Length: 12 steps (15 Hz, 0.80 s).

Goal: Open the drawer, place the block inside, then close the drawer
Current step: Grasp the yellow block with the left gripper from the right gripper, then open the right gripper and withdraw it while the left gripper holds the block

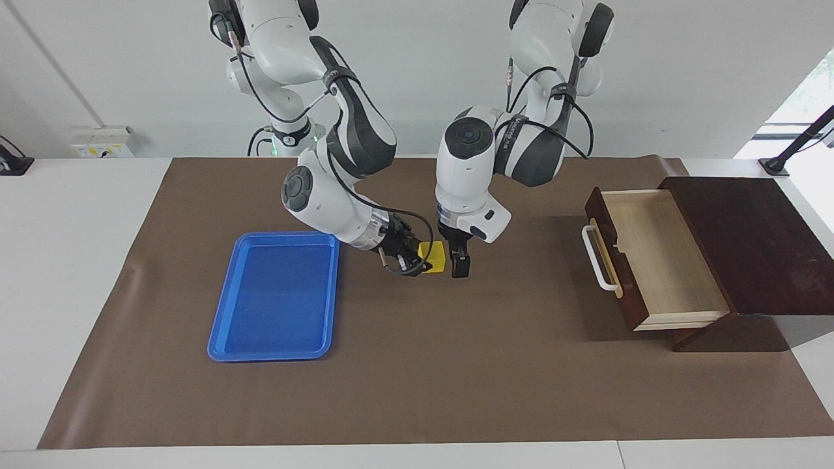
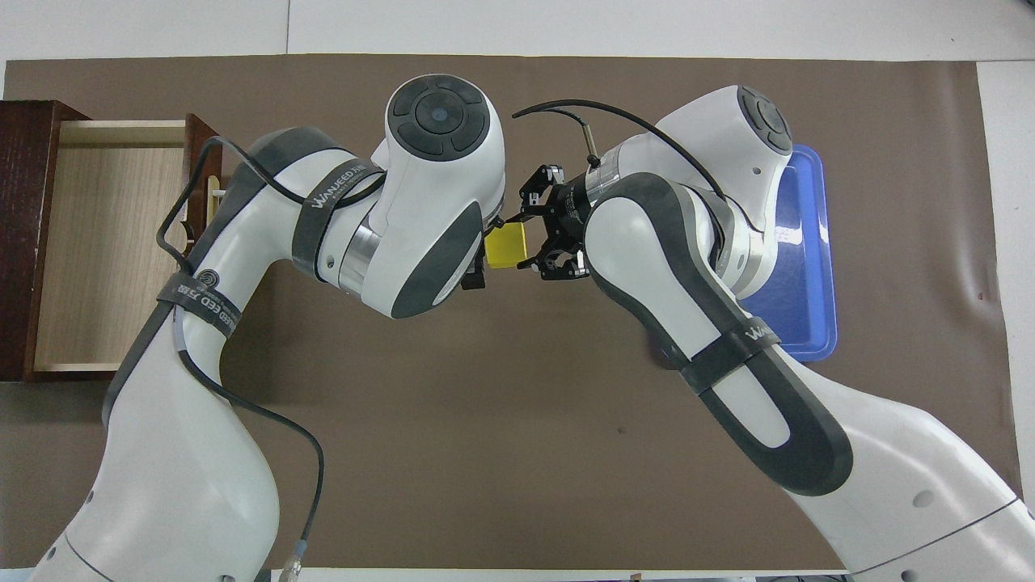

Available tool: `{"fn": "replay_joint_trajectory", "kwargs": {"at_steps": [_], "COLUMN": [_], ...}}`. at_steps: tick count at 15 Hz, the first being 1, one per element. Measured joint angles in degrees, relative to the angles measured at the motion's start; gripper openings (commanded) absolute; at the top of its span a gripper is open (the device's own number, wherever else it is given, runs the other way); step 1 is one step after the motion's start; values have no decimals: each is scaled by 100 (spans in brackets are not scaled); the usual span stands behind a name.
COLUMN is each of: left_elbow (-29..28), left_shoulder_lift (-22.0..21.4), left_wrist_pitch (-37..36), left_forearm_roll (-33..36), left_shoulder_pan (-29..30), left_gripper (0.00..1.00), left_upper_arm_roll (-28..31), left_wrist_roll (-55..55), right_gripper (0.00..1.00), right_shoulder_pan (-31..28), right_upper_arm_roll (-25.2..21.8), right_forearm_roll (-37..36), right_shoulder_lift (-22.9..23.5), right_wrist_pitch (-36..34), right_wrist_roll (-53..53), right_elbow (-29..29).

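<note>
The yellow block [image 1: 435, 256] [image 2: 508, 246] is held well above the brown mat near the table's middle, with my right gripper [image 1: 422, 262] [image 2: 522, 244] shut on it from the blue tray's side. My left gripper [image 1: 460, 266] [image 2: 477, 271] points down, open, close beside the block on the drawer's side; whether it touches the block I cannot tell. The drawer [image 1: 658, 260] [image 2: 105, 242] stands pulled out of its dark wooden box [image 1: 749, 241] at the left arm's end, its pale interior bare and its white handle [image 1: 598, 257] facing the block.
A flat blue tray [image 1: 273, 296] [image 2: 800, 267] lies on the mat toward the right arm's end, close to the right arm's wrist. The brown mat [image 1: 456, 378] covers most of the table.
</note>
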Motion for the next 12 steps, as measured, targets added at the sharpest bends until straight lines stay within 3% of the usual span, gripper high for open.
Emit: {"fn": "replay_joint_trajectory", "kwargs": {"at_steps": [12], "left_elbow": [-202], "left_shoulder_lift": [-72], "left_wrist_pitch": [190], "left_forearm_roll": [-2], "left_shoulder_pan": [-203], "left_gripper": [100], "left_upper_arm_roll": [-10], "left_wrist_roll": [-627], "right_gripper": [0], "right_shoulder_pan": [-22], "right_upper_arm_roll": [0], "right_forearm_roll": [127], "right_shoulder_lift": [20], "right_wrist_pitch": [0], "right_wrist_roll": [-20], "right_elbow": [-5]}}
